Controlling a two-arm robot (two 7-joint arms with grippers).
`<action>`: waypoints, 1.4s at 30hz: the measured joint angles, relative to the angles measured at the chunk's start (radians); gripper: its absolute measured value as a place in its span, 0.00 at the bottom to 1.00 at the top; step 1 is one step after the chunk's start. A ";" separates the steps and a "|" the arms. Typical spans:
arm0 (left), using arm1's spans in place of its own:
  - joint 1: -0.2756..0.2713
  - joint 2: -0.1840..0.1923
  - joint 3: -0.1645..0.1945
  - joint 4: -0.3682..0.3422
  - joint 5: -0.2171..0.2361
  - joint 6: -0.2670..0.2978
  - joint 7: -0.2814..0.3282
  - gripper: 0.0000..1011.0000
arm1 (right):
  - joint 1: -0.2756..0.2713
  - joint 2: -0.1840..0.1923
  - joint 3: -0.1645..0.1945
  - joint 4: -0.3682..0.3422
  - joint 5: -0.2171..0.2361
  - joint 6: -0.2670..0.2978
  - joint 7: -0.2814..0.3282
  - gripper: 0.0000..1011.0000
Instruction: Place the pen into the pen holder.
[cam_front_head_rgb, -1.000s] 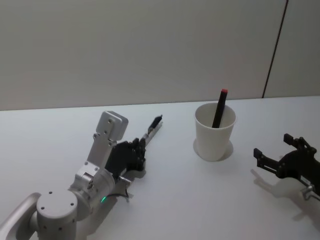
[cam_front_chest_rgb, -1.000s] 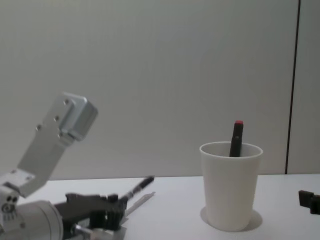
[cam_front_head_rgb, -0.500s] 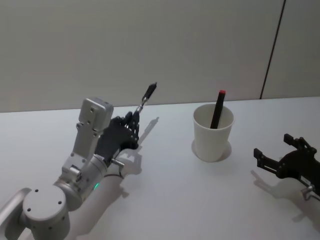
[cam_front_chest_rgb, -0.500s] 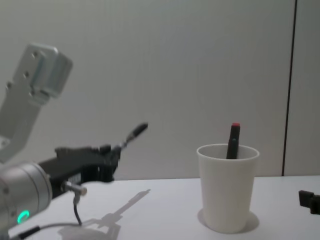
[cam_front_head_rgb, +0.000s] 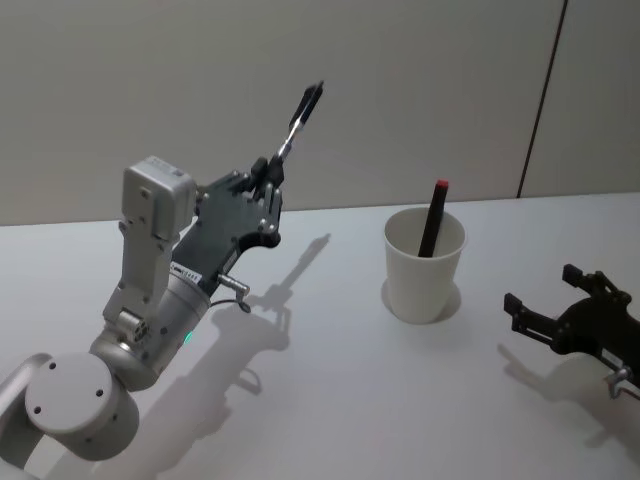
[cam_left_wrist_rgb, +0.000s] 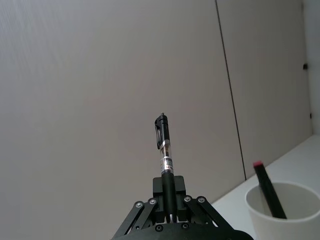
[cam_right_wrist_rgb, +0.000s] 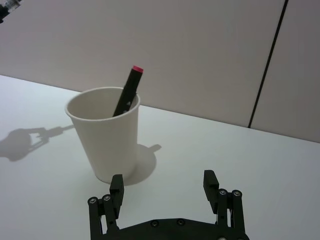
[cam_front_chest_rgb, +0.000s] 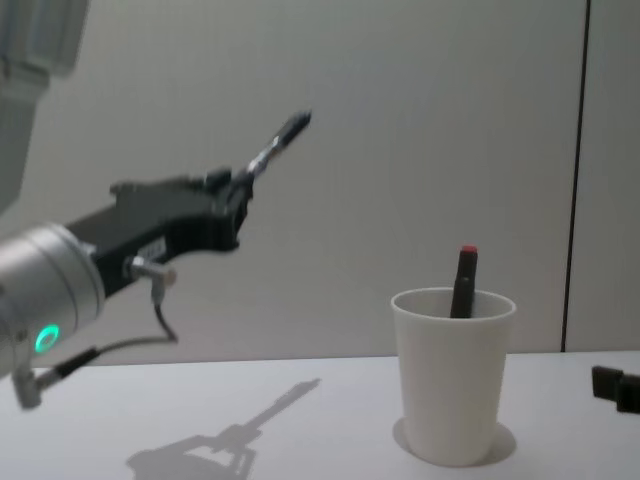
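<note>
My left gripper (cam_front_head_rgb: 268, 172) (cam_front_chest_rgb: 243, 180) (cam_left_wrist_rgb: 168, 200) is raised well above the table, left of the cup, and is shut on a pen (cam_front_head_rgb: 298, 118) (cam_front_chest_rgb: 278, 143) (cam_left_wrist_rgb: 165, 150) with a clear barrel and black cap that points up and away. The pen holder (cam_front_head_rgb: 424, 263) (cam_front_chest_rgb: 452, 373) (cam_right_wrist_rgb: 107, 132) (cam_left_wrist_rgb: 287, 210), a white paper cup, stands upright on the white table with a black marker with a red tip (cam_front_head_rgb: 434, 217) (cam_front_chest_rgb: 462, 283) (cam_right_wrist_rgb: 128, 91) leaning inside it. Low at the right, my right gripper (cam_front_head_rgb: 550, 305) (cam_right_wrist_rgb: 164, 187) rests open near the table, apart from the cup.
The white table (cam_front_head_rgb: 350, 390) has bare room all around the cup. A grey wall with a dark vertical seam (cam_front_head_rgb: 540, 95) stands behind the table's far edge.
My left gripper has lifted the pen from near the table surface to high above it, tilting the pen more upright. The right gripper and the cup have stayed put.
</note>
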 joint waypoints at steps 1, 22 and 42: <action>-0.005 -0.003 -0.001 -0.002 -0.001 -0.021 -0.011 0.13 | -0.001 0.003 0.003 -0.005 0.011 0.000 0.009 0.99; -0.063 -0.049 -0.007 -0.009 -0.014 -0.204 -0.120 0.13 | -0.028 0.078 0.061 -0.124 0.299 -0.007 0.233 0.99; -0.076 -0.060 -0.007 -0.010 -0.017 -0.240 -0.144 0.13 | 0.016 0.088 0.069 -0.167 0.508 0.006 0.343 0.99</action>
